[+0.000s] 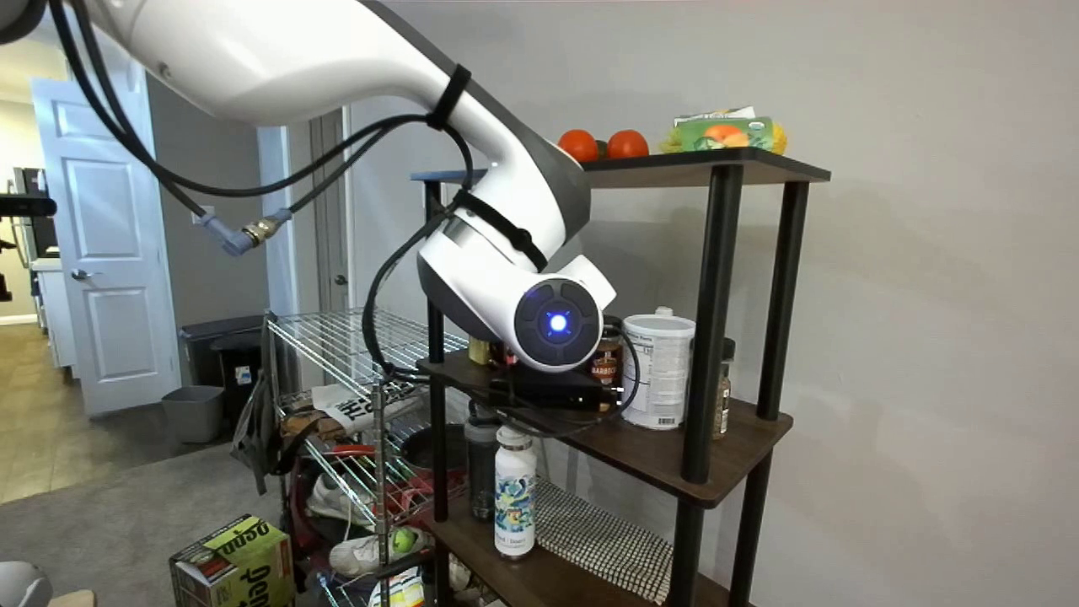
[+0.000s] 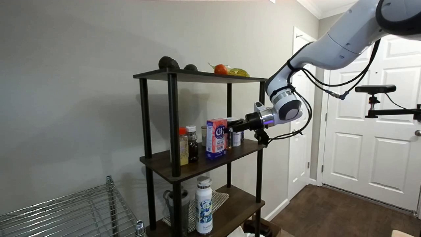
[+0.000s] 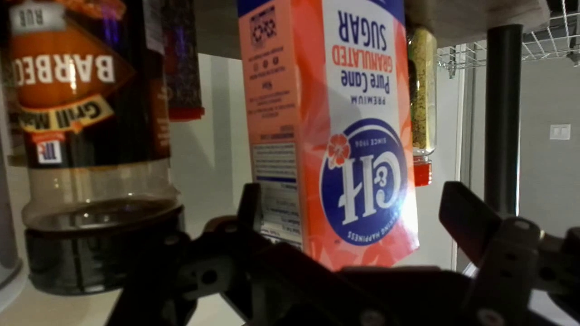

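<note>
Sugar box (image 3: 333,136) (wrist view), base beyond frame

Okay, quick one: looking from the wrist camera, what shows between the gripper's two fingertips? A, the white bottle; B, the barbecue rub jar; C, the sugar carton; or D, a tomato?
C: the wrist view shows the sugar carton between the open jaws of the gripper, with the barbecue rub jar off toward that picture's left edge.

Wht/gry arm (image 1: 337,63), blk cables (image 1: 244,192), blue LED (image 1: 558,323), blk gripper (image 3: 351,194)
</note>
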You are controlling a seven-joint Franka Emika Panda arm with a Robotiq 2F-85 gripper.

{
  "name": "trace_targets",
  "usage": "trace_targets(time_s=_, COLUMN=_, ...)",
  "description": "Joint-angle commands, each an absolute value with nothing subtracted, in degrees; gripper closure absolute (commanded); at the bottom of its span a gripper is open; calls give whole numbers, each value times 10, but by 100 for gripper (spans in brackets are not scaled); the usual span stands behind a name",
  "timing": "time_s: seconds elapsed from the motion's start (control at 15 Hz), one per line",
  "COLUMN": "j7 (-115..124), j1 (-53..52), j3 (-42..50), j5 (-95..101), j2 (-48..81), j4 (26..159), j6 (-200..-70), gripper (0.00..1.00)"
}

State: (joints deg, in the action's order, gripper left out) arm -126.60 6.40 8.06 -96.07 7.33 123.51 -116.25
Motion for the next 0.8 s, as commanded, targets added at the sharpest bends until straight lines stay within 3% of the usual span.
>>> trace_targets(time_s=0.0, j7=-1278, j1=64, j3=77, j5=-958, j2=72, j4=1235, j6=-1162, gripper=0)
trace_targets(time_s=0.73, j7=-1292, j1=63, j3=75, j5=-982, j2=78, j4=1224, j6=-1160, gripper=0)
